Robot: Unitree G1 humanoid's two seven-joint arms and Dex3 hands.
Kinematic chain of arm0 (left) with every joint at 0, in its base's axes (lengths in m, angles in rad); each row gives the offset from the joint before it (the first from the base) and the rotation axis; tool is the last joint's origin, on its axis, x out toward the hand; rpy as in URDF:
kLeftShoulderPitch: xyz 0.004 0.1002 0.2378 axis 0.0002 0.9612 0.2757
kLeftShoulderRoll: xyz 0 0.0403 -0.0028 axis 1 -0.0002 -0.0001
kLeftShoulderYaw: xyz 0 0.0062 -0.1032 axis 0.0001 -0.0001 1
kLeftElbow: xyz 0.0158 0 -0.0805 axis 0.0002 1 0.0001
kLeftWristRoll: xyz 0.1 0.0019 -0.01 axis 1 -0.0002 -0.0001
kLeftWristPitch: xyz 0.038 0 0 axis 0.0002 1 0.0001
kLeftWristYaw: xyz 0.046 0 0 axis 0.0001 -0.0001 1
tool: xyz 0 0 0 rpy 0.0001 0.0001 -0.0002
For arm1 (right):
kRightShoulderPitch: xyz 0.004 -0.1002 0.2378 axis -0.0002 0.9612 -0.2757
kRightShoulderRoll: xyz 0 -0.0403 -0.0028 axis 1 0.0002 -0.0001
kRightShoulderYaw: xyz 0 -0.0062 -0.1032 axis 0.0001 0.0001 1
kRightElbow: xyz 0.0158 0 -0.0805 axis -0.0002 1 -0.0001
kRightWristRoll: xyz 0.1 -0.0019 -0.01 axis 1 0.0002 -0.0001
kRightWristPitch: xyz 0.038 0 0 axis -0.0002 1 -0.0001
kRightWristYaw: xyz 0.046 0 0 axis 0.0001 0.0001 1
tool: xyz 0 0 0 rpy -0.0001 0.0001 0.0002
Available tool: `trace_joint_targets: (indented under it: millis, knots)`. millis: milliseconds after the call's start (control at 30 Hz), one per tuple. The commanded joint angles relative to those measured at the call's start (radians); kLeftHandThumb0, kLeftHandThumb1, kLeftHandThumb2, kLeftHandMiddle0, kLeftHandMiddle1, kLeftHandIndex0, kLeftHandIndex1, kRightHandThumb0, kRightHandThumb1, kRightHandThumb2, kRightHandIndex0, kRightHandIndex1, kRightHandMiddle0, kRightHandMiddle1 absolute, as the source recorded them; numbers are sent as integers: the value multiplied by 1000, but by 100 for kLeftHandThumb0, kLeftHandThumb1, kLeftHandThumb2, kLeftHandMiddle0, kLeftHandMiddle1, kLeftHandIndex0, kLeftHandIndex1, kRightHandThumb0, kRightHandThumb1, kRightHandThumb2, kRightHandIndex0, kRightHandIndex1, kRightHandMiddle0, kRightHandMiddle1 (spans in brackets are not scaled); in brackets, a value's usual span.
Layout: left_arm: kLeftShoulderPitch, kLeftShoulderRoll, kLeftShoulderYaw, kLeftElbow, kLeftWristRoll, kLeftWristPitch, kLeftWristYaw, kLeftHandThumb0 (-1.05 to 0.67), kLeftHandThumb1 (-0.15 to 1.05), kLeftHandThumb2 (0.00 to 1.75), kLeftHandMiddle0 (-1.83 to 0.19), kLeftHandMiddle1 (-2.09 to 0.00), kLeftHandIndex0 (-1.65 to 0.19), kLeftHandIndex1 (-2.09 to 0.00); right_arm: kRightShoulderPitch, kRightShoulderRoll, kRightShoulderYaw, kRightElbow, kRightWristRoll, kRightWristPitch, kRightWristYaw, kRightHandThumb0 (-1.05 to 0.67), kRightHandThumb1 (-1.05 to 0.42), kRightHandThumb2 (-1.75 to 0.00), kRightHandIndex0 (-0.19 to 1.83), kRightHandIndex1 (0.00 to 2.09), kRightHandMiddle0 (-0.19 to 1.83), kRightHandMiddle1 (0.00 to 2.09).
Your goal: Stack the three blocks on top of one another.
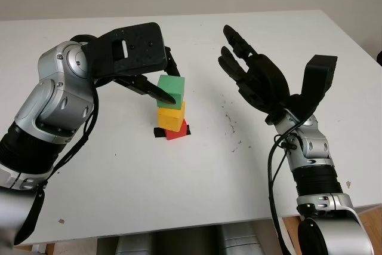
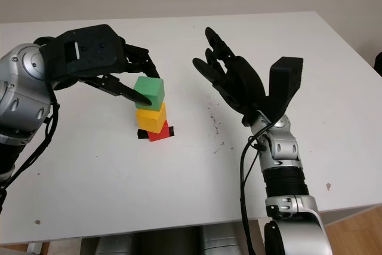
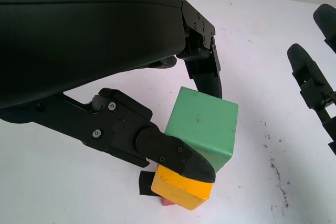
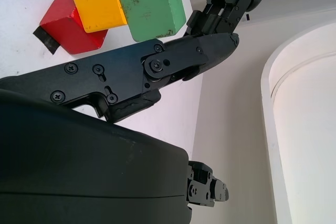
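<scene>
I see the left hand [image 1: 156,85] opening around the green block [image 1: 171,91], atop the yellow block [image 1: 171,116] and red block [image 1: 177,131], mid-table [image 1: 119,195]. Right hand [image 1: 253,76] open, raised beside the stack.

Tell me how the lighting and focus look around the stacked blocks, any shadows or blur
Left eye view: light is soft and even; the green block, yellow block and red block are sharp, with faint shadows on the table. Left wrist view: the left robot hand is near and dark, yet in focus. Right wrist view: the right robot hand looks sharp; the pale background looks bright.
</scene>
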Motion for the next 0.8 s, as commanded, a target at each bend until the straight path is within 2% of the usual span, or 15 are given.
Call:
trace_joint_targets:
  millis: [0, 433, 533, 567, 633, 767]
  knots:
    - [4, -5, 21, -6, -9, 5, 6, -63, 88, 5, -24, -5, -21, -73, -2, -1, -1, -8, 2, -5, -1, -66, -102, -5, -19, 0, -6, 5]
    - [-9, -4, 4, -46, -18, 101, -4, -75, 92, 6, -9, -3, -19, -47, 1, -2, -2, -10, -1, -11, -3, -67, -102, -5, -19, 0, -5, 5]
    - [-9, 1, 18, -65, -38, 97, -9, -86, 101, 8, 1, -4, -8, -21, 0, -3, -1, -10, -1, -6, -6, -67, -101, -5, -19, 0, -5, 6]
    - [-6, 4, 26, -72, -46, 85, -8, -90, 103, 21, 8, -3, 3, -12, -1, -3, 0, -10, -1, -7, -5, -67, -102, -5, -19, 0, -5, 6]
    - [-1, 11, 52, -77, -75, 48, -7, -95, 104, 33, 15, -2, 13, -5, -2, -3, 0, -6, -1, -13, -1, -67, -102, -5, -19, 0, -6, 5]
    - [2, 29, 115, -108, -117, 30, 2, -98, 105, 55, 19, 0, 19, 0, -3, 0, -1, -5, 0, -12, -5, -67, -102, -6, -19, 0, -7, 5]
